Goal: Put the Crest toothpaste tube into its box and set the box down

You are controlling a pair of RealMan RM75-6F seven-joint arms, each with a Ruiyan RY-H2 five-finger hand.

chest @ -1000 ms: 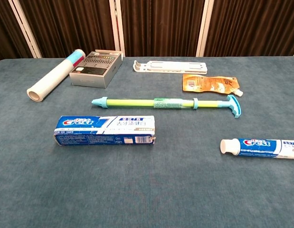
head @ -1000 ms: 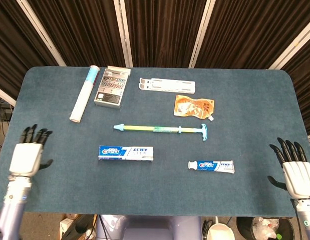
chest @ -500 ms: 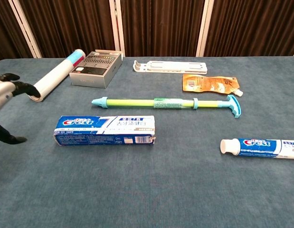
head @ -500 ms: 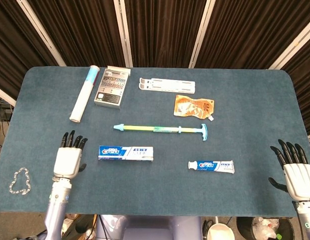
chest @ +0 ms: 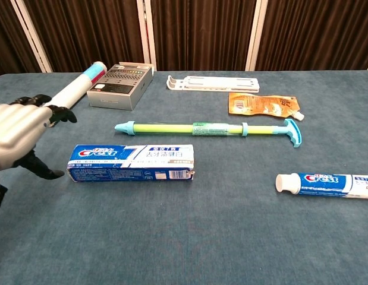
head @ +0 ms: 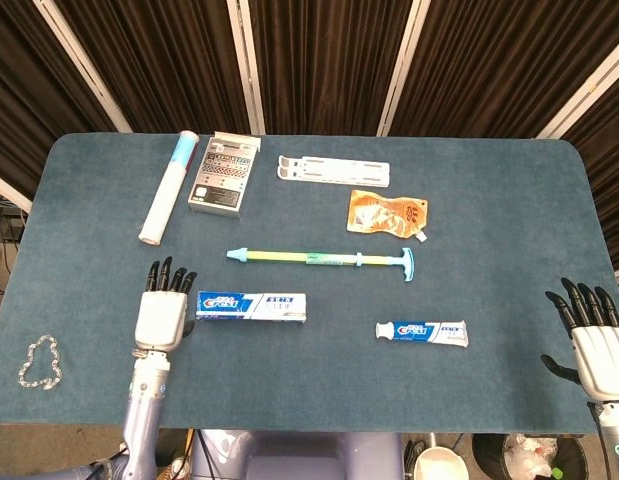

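So my left hand just slid in right beside the Crest box, fingers spread, nothing held yet. Toothpaste tube lies right of the box, well apart. Right hand is open at the desk edge. Box grab's next, I reckon.

blue-white box, teal table
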